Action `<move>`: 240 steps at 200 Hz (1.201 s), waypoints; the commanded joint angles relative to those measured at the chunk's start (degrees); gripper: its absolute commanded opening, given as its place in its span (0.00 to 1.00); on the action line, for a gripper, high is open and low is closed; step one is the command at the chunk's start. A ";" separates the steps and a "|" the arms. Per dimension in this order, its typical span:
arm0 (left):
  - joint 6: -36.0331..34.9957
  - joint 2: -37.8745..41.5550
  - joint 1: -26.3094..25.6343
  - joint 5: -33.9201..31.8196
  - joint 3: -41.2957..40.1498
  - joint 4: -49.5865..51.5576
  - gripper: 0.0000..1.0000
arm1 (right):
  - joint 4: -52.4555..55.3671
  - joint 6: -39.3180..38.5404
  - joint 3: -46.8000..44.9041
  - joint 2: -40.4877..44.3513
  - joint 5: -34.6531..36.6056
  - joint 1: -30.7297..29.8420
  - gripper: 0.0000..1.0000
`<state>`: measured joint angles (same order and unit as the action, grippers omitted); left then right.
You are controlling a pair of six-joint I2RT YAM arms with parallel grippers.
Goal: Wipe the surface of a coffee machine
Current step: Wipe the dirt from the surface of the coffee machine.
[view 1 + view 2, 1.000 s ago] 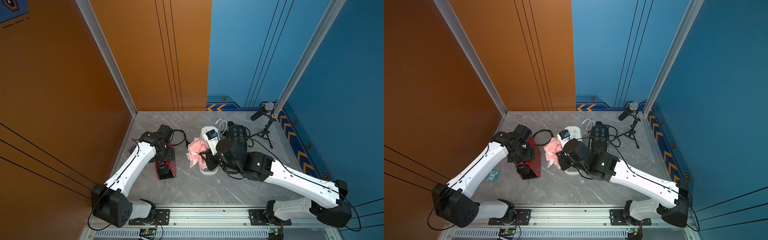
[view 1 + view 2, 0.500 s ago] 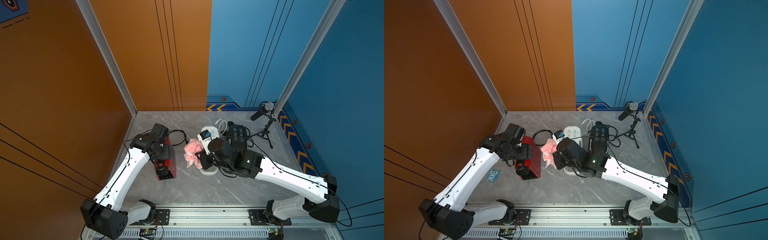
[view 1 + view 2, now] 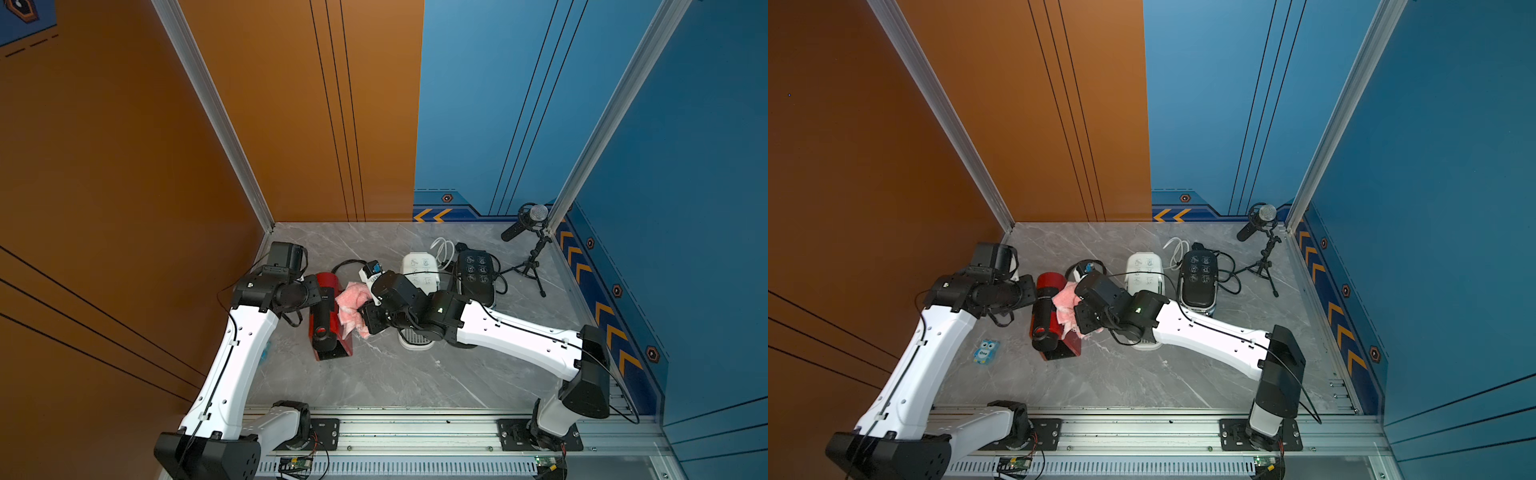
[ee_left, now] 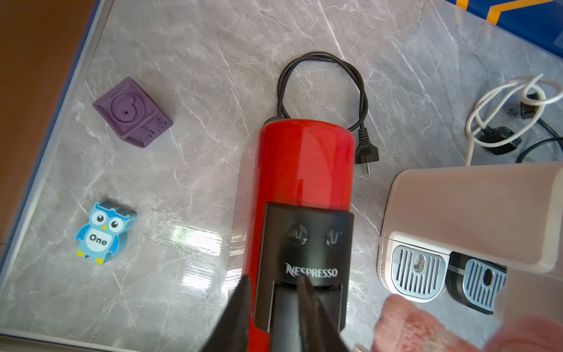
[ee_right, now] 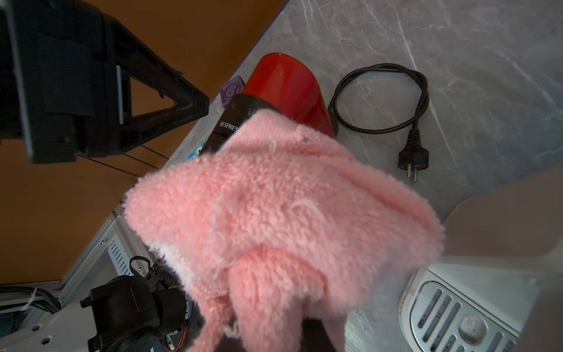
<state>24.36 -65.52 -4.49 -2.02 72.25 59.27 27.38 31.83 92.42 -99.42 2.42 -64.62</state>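
Observation:
The red coffee machine (image 3: 328,320) (image 3: 1050,320) stands left of centre on the marble floor, its black Nespresso head (image 4: 304,243) towards the rail. My left gripper (image 3: 322,297) (image 3: 1034,296) (image 4: 273,279) hovers over that head, its blurred fingers drawn close together with nothing seen between them. My right gripper (image 3: 368,318) (image 3: 1084,318) (image 5: 274,335) is shut on a fluffy pink cloth (image 3: 351,305) (image 3: 1065,305) (image 5: 274,213). The cloth lies against the machine's right side and hides the right fingers.
A white machine (image 3: 419,270) and a black machine (image 3: 476,272) stand right of the red one, with cables behind. A microphone on a tripod (image 3: 528,224) fills the far right corner. A blue owl figure (image 3: 986,351) and a purple block (image 4: 132,111) lie by the orange wall; a black cord (image 4: 323,91) lies behind the machine.
My right arm carried the pink cloth left, from beside the white machine to the red machine's side. My left gripper's jaws closed over the machine, and its arm swung back.

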 commanded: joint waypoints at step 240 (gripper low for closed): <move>5.74 16.23 10.82 17.77 -26.40 -14.97 0.00 | -11.12 7.08 1.84 -9.70 -7.74 2.74 0.00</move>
<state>29.87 -49.91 6.44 10.72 46.50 44.29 19.75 36.45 97.69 -109.34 -4.60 -62.67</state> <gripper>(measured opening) 0.041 0.175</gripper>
